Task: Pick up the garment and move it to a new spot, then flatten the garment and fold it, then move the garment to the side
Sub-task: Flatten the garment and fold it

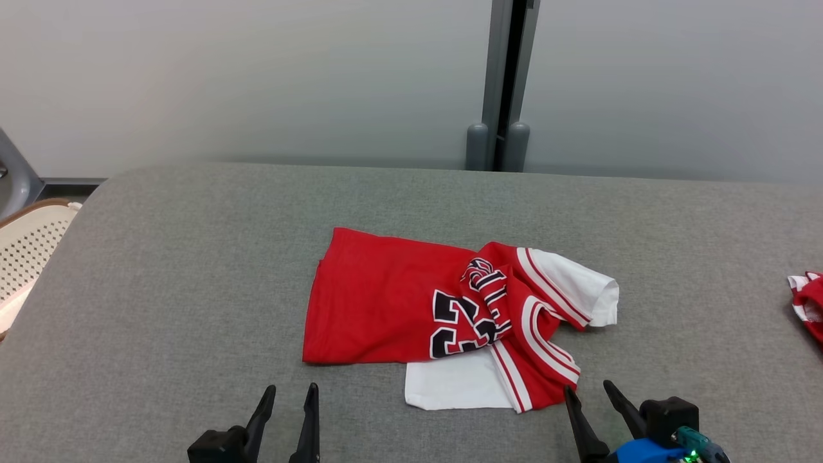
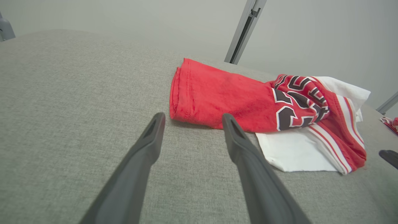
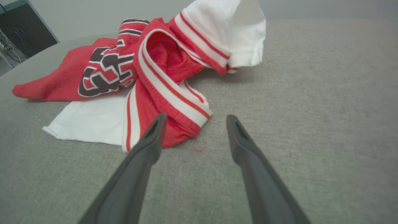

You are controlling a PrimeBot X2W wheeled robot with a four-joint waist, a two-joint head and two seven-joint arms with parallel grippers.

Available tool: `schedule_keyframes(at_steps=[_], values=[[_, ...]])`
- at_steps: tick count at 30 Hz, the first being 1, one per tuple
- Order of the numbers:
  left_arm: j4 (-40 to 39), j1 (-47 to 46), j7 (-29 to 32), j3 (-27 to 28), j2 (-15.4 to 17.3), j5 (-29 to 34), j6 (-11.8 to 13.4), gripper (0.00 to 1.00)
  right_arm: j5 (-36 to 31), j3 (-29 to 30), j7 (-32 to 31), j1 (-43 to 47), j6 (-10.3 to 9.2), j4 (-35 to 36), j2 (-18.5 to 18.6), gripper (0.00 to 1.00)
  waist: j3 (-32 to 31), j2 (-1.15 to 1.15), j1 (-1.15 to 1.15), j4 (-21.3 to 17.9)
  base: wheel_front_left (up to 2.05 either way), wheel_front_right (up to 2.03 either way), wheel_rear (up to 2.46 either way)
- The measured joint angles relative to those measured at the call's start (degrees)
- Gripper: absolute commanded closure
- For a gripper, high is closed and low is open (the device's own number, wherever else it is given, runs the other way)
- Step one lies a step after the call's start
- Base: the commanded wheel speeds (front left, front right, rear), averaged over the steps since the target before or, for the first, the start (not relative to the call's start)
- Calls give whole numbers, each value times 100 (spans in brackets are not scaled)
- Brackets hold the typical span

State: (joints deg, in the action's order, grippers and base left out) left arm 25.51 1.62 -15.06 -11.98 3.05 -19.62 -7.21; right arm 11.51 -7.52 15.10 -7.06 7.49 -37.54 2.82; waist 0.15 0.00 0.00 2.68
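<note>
Red garment (image 1: 386, 302), just beyond right tool (image 1: 586, 386)

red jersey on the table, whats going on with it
A two-armed robot faces a crumpled red and white jersey lying on a grey padded table. Nothing is held: the left gripper and right gripper both hover open by the jersey's near side. The jersey is bunched up at its right end, not yet flattened or folded. Another red and white garment lies at the table's far right.

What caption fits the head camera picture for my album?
Crumpled red-and-white jersey on a grey table, left gripper and right gripper open at its near side.
</note>
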Motion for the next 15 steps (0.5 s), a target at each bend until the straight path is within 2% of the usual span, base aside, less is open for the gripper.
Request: schedule_keyframes(at_steps=[11, 12, 14, 15], values=[[75, -276, 0, -249, -8, -120, -18, 0, 292, -88, 7, -549, 0, -827, -2, 2, 398, 0, 1, 410, 0, 0, 0], [87, -280, 0, -246, -8, -132, -18, 0, 297, -99, 13, -576, 0, -893, 1, 50, 423, 0, 1, 439, 0, 0, 0], [102, -286, 0, -232, -9, -138, -18, 0, 289, -57, 37, -634, 0, -1004, 7, 100, 454, 0, 1, 478, 0, 0, 0], [105, -286, 0, -212, -8, -140, -18, 0, 260, 12, 37, -653, 0, -1045, 7, 100, 459, 0, 1, 482, 0, 0, 0]])
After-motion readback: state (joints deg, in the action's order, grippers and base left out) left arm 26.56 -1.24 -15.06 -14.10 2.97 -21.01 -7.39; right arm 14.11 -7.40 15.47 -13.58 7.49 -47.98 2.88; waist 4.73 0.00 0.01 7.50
